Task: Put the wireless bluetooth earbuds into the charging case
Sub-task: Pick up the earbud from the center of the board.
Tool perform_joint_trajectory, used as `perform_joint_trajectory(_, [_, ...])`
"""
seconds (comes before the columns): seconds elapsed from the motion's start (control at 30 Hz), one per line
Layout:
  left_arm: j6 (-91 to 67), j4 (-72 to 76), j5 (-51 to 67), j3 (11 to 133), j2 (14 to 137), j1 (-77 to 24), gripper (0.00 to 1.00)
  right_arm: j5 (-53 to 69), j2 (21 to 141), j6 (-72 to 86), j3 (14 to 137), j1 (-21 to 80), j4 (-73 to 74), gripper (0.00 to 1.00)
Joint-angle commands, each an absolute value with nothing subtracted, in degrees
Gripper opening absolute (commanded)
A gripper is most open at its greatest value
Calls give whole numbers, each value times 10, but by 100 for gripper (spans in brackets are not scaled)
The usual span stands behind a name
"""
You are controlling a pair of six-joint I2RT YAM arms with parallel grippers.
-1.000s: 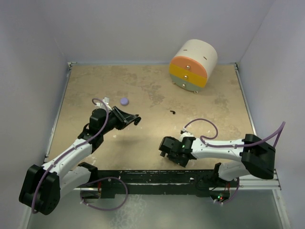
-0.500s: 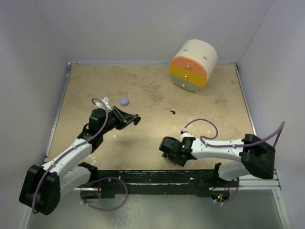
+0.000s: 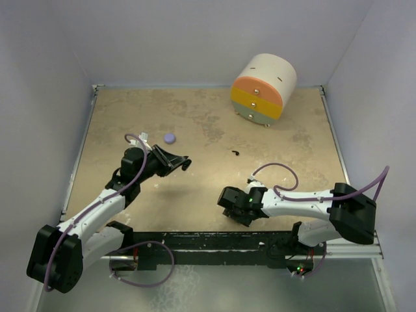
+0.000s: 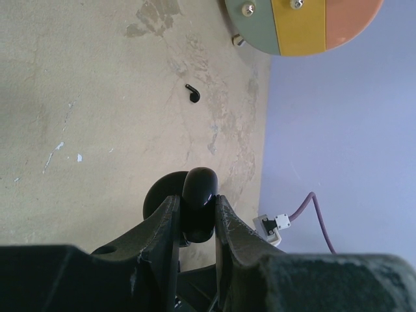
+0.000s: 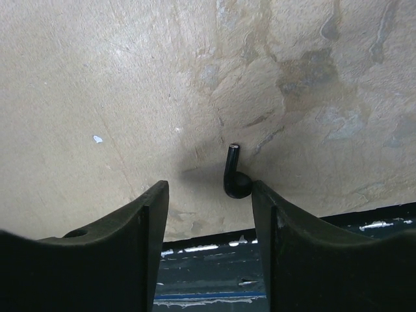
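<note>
Narrowing, right hand (image 5: pixel 209 194) flanks the small black stemmed earbud (image 5: pixel 234 177), still ungripped; pinch next. Left hand (image 4: pixel 196 207) clamps the glossy black charging case (image 4: pixel 199 187).

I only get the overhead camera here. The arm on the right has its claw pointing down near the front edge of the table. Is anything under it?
Observer: Yes. Its wrist camera shows a black earbud lying on the table between the fingers of the right gripper. The fingers stand apart and are not clamped on it.
Operator: And on the other side?
Observer: The left gripper is shut on a glossy black object, perhaps the charging case.
Operator: Is that the only earbud?
Observer: No. The left wrist view shows a second black earbud. It is clearly hook-shaped and lies loose on the table.
</note>
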State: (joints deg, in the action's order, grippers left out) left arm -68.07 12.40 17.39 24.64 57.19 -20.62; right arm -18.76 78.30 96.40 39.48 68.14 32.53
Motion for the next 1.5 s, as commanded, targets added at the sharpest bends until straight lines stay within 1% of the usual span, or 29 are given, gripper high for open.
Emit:
perform_joint_trajectory(0.0, [-667,129,184,266,561,-200,0,-197,786,998,378,680,332,56])
perform_joint_trajectory(0.2, [-640,70,192,303,564,-199,0,-191,784,1025,360,680,317,56])
perform_joint_trajectory(0.4, [-640,70,202,316,576,-197,0,-193,794,1040,363,679,320,54])
perform_joint_trajectory(0.57, [-630,61,214,330,587,-198,0,-191,794,1054,357,678,316,51])
perform_joint_trajectory(0.63, [-625,59,216,333,589,-197,0,-192,794,1055,353,678,309,47])
perform_joint_trajectory(0.7, [-623,60,216,331,590,-197,0,-198,799,1050,355,676,304,46])
perform_joint_trajectory(1.0, [-630,67,219,318,580,-194,0,-220,812,1033,369,648,309,52])
perform_joint_trajectory(1.3, [-628,66,220,316,579,-192,0,-236,803,1014,369,633,304,53])
perform_joint_trajectory(1.47, [-632,69,219,314,575,-192,0,-247,809,969,369,602,282,53])
